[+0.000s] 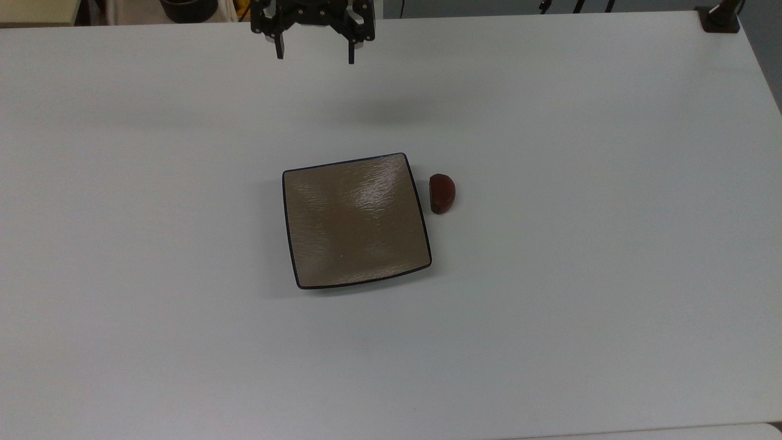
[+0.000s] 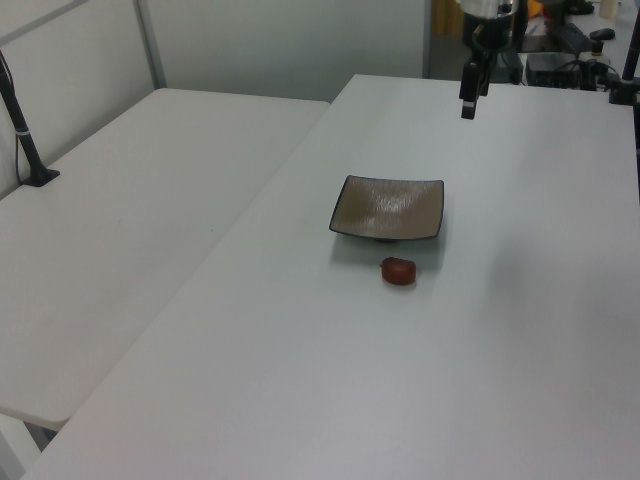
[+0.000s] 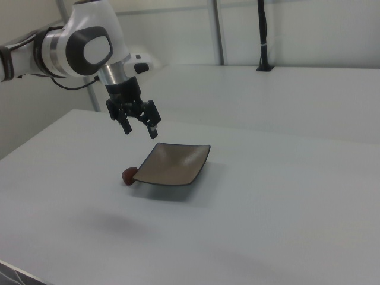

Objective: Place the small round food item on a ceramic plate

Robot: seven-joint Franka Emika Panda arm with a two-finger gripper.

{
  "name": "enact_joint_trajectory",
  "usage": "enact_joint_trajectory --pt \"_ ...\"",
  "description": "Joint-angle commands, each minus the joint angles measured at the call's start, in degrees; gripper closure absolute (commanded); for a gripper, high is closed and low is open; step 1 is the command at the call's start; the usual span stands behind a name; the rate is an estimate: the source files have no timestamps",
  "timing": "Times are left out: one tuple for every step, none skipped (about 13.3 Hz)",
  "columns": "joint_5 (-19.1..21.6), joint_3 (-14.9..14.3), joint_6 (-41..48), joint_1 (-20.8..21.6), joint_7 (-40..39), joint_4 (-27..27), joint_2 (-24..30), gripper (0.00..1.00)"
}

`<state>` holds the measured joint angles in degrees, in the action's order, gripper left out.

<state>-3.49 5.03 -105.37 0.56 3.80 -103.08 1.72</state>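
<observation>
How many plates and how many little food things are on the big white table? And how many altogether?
Plates: 1, the square brown ceramic plate
Food items: 1, the small round food item, dark red-brown, on the table beside the plate
Total: 2

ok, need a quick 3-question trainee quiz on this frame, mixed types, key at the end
1. True or false: the food item already lies on the plate.
2. In the top view, the food item lies off which edge of the plate? A left, B right, C bottom.
3. Fill in: the gripper hangs above the table with its fingers ____.

Key: 1 false, it lies on the table beside the plate; 2 B; 3 open.
</observation>
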Motion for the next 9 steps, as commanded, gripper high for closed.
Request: enact_joint_trajectory --pt "0.5 -0.46 -0.27 0.75 0.85 -1.95 0.84 0.0" --pt "0.5 -0.46 -0.28 0.76 0.85 -1.95 0.83 0.0" --pt "0.5 -0.46 -0.28 0.76 0.94 -1.86 0.74 0.0" --pt "0.59 -0.46 -0.36 0.76 1.12 -1.34 0.48 0.0" --pt "0.67 -0.46 -0.54 0.76 1.03 -1.16 0.39 0.0" --pt "0.76 -0.46 -0.71 0.76 1.03 -1.16 0.22 0.0" --pt "0.76 -0.46 -0.8 0.76 1.12 -1.16 0.04 0.0" --pt "0.76 -0.46 -0.46 0.93 1.47 -1.07 0.13 0.0" --pt "0.76 -0.46 -0.63 0.93 1.73 -1.07 0.13 0.0"
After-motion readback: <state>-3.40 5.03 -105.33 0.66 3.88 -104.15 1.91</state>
